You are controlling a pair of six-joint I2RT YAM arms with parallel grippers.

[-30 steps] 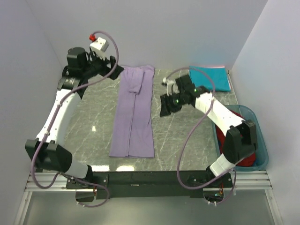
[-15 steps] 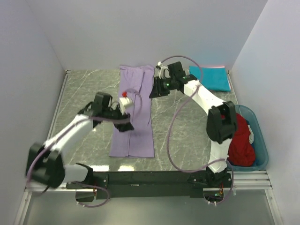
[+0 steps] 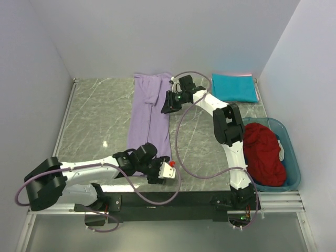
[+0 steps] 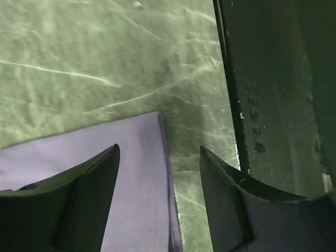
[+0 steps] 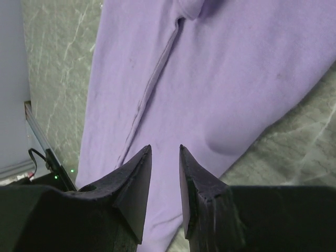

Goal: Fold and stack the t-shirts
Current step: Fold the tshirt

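The left claw (image 4: 159,149) stands wide, its two dark fingers (image 4: 79,199) spread either side of the near right corner of the lavender t-shirt (image 3: 149,126), with nothing pinched between them; in the left wrist view the fabric's edge runs down the gap and marbled grey-green surface (image 3: 100,115) shows beyond it, next to the black rail (image 4: 273,79) at the near edge. The right claw (image 5: 165,148) is narrow, only a slit between its tips, and hangs over the far right part of the same shirt, close to its right edge where the cloth makes a small bump; no cloth shows caught in the slit. The lavender shirt lies flat as a long strip from the far edge toward the near edge. The teal t-shirt (image 3: 234,87) lies folded at the far right corner. The dark red t-shirt (image 3: 262,152) sits bunched in the teal bin (image 3: 294,164) at the right.
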